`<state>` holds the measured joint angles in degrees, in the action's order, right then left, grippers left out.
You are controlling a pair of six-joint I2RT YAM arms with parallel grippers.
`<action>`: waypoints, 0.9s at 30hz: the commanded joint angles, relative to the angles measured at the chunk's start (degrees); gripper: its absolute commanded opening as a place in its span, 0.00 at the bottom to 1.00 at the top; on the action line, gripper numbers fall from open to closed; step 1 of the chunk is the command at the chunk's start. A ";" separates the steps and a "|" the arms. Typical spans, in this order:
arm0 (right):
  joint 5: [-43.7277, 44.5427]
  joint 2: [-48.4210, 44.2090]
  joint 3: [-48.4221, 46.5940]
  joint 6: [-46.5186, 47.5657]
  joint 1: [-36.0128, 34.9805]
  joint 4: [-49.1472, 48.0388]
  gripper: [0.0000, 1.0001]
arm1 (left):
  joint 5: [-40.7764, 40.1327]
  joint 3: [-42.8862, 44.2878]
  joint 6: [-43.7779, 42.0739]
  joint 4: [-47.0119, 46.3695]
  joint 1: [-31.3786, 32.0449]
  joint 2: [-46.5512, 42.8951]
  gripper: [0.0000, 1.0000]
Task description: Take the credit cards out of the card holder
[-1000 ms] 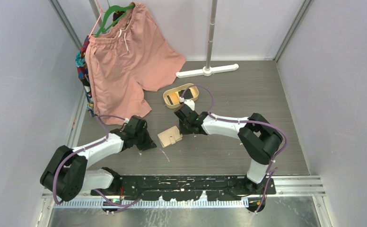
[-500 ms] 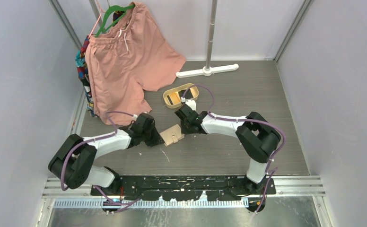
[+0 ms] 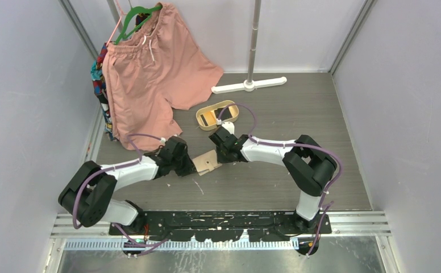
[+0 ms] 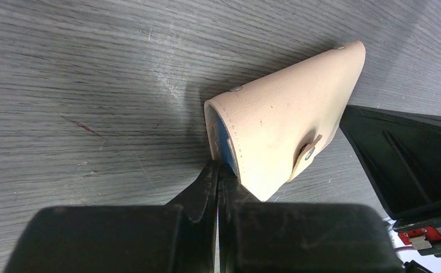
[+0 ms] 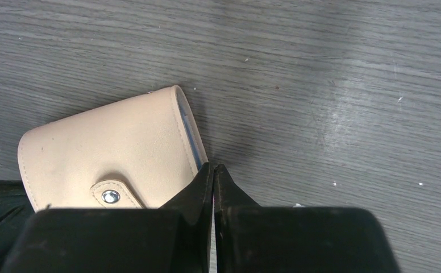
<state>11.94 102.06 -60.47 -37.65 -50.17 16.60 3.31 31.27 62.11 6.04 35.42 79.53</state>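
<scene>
The beige card holder lies folded on the grey floor between both grippers, its snap tab fastened. My left gripper is shut, its tips pressed against the holder's open edge where blue lining shows. My right gripper is shut, its tips touching the opposite edge of the holder. No credit card shows clear of the holder. A dark flat rectangle lies in the oval tan tray.
Pink shorts hang on a green hanger at the back left, beside patterned cloth. A white stand base with a grey pole stands behind the tray. Walls close in on both sides.
My left gripper has moved right up to the card holder's left edge. The holder has shifted and turned a little. The right gripper has stayed at its right edge.
</scene>
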 commanded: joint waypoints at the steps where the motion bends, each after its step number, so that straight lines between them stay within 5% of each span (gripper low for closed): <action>1: -0.22 -1.21 -2.08 0.28 -0.44 -0.23 0.11 | -2.87 -1.55 -0.92 5.20 0.97 0.53 0.00; 8: 1.54 -4.70 -5.59 4.63 7.32 3.78 0.36 | -5.68 -0.16 -3.20 11.95 0.94 -5.62 0.02; 18: 0.58 -14.64 -7.60 9.40 16.49 3.82 0.97 | -13.37 5.65 -7.54 26.16 0.41 -20.51 0.51; 21: -5.71 -17.88 -4.76 8.85 19.11 1.26 1.00 | -17.02 8.41 -12.51 27.53 0.15 -24.80 0.93; 27: -5.63 -22.90 -2.07 9.30 20.30 3.08 1.00 | -26.44 14.88 -29.36 26.02 -0.35 -30.43 1.00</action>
<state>7.55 82.61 -63.81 -29.61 -29.98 19.79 -14.35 41.80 45.80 32.73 35.59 52.05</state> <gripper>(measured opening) 0.995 0.994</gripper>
